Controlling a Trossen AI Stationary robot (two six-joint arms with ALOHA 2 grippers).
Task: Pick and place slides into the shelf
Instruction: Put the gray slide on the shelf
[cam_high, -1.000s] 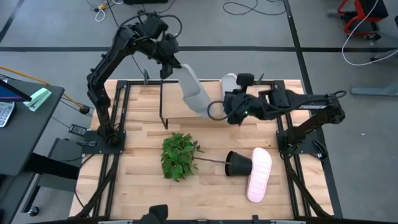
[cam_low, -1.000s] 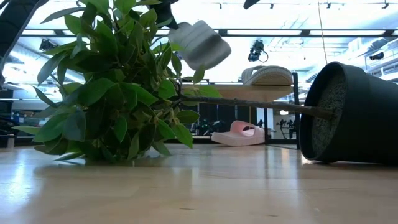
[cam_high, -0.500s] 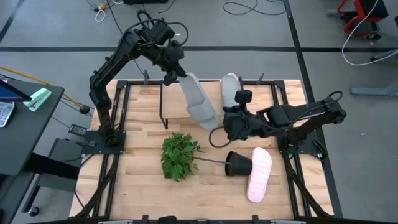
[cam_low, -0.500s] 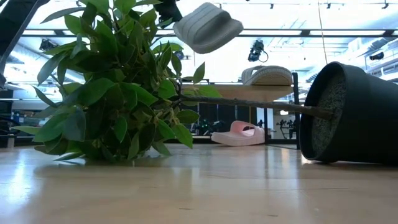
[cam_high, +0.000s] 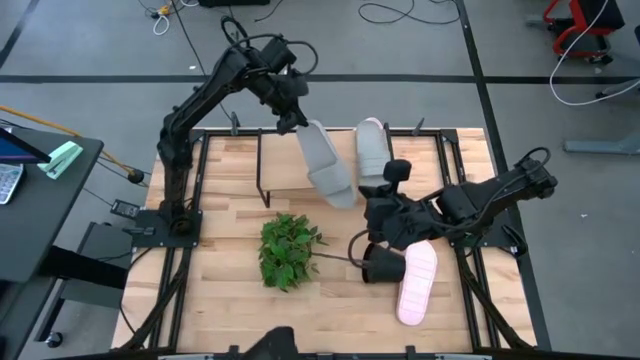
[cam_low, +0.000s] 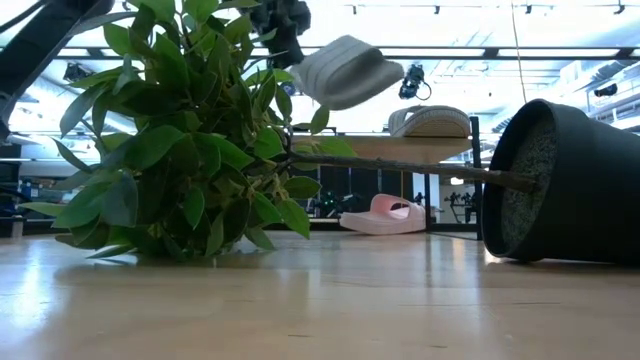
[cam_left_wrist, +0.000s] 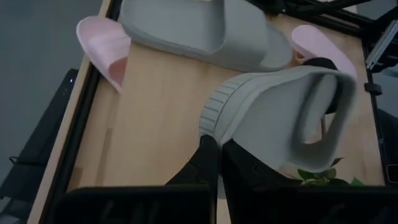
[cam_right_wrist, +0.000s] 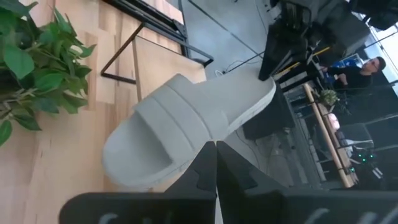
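We've got the left gripper (cam_high: 297, 125) clamped on a grey slide (cam_high: 326, 165), upper centre, over the shelf (cam_high: 285, 180); next we lower it beside the other grey slide (cam_high: 372, 148). Right gripper (cam_high: 381, 228) waits, fingers together.

high: overhead, straight down, whole table (cam_high: 220, 300) | low: table-top level, facing the shelf (cam_low: 400, 146) | left wrist: close above the shelf | right wrist: near | all share the lifted grey slide (cam_high: 325, 163)
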